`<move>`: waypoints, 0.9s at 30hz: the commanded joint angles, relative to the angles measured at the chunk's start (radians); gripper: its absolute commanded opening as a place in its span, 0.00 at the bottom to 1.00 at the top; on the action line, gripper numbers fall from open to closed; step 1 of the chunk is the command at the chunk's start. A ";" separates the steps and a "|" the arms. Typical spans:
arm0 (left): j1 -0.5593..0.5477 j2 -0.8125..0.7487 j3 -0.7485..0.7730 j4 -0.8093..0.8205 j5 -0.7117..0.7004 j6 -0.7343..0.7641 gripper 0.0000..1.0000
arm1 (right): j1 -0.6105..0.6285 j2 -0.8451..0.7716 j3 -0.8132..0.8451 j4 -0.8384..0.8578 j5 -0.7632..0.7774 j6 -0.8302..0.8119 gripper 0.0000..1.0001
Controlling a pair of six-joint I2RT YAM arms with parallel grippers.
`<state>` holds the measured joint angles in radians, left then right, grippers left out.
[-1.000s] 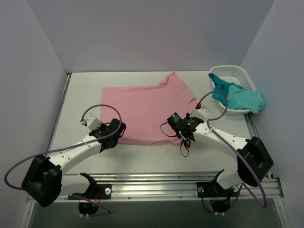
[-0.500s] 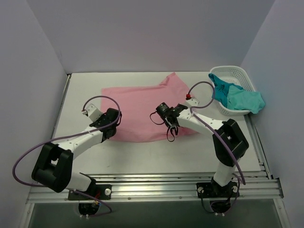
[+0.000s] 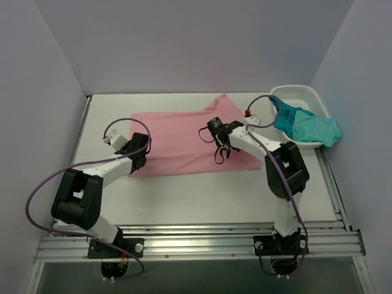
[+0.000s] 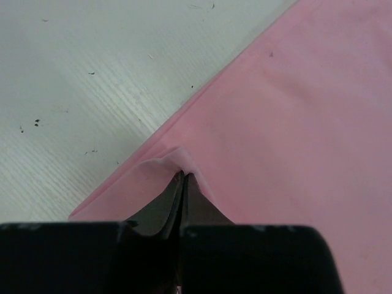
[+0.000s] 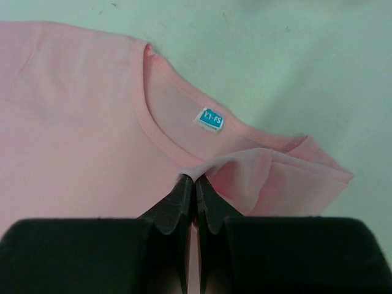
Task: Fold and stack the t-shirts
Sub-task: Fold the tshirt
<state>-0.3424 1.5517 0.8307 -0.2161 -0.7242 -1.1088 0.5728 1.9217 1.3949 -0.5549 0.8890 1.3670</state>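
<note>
**A:** Shirt placement, please?

**B:** The pink t-shirt (image 3: 177, 131) lies spread on the tabletop (image 3: 184, 196), well to the left of the white basket (image 3: 301, 90).

**A:** And the others?

**B:** The teal t-shirts (image 3: 309, 127) sit bunched in that basket, with cloth spilling over its right rim.

**A:** Who is gripping what?

**B:** The left fingers (image 4: 168, 205) are pressed together on a raised pinch of pink cloth, at the shirt's edge farthest from the basket. The right fingers (image 5: 177, 202) nip a small fold of the same shirt beside its collar, near the blue label (image 5: 209, 117), on the side nearer the basket.
</note>
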 commanded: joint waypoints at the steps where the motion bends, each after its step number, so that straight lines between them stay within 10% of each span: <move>1: 0.023 0.036 0.054 0.064 0.034 0.020 0.02 | -0.025 0.054 0.082 -0.017 0.038 -0.022 0.00; 12: 0.051 0.140 0.096 0.101 0.066 0.001 0.02 | -0.062 0.201 0.171 0.045 -0.019 -0.074 0.00; 15: 0.051 0.151 0.094 0.097 0.055 -0.022 0.02 | -0.070 0.220 0.185 0.073 -0.032 -0.092 0.20; 19: 0.057 0.166 0.114 0.070 0.042 -0.036 0.02 | -0.071 0.230 0.213 0.075 -0.028 -0.103 0.78; 21: 0.063 0.172 0.123 0.064 0.042 -0.033 0.03 | -0.076 0.224 0.225 0.070 -0.021 -0.108 0.83; 25: 0.071 0.177 0.146 0.050 0.043 -0.026 0.72 | -0.094 0.194 0.272 0.064 -0.004 -0.140 0.88; 27: 0.077 0.166 0.172 0.023 0.037 -0.028 0.84 | -0.099 0.166 0.297 0.038 0.017 -0.147 0.88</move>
<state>-0.2771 1.7256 0.9405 -0.1711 -0.6659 -1.1316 0.4892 2.1540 1.6321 -0.4610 0.8337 1.2400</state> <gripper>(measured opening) 0.792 0.882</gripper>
